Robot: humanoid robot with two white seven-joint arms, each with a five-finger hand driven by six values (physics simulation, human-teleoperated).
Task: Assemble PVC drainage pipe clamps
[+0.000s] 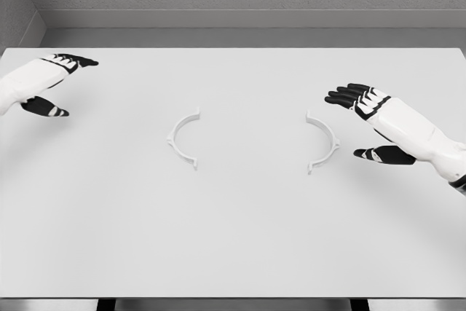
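Lying well apart on the table, the left half and right half are unjoined, while left hand and right hand hover spread and empty, so assembly looks unstarted

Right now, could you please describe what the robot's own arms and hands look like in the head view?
Both arms are smooth, glossy white shells with rounded, tapering forearms. The left hand and right hand have white backs and black fingers, with black thumbs and narrow black seams across the knuckles. A dark band shows at the right arm's edge of frame. No cables, sleeves or lettering are visible.
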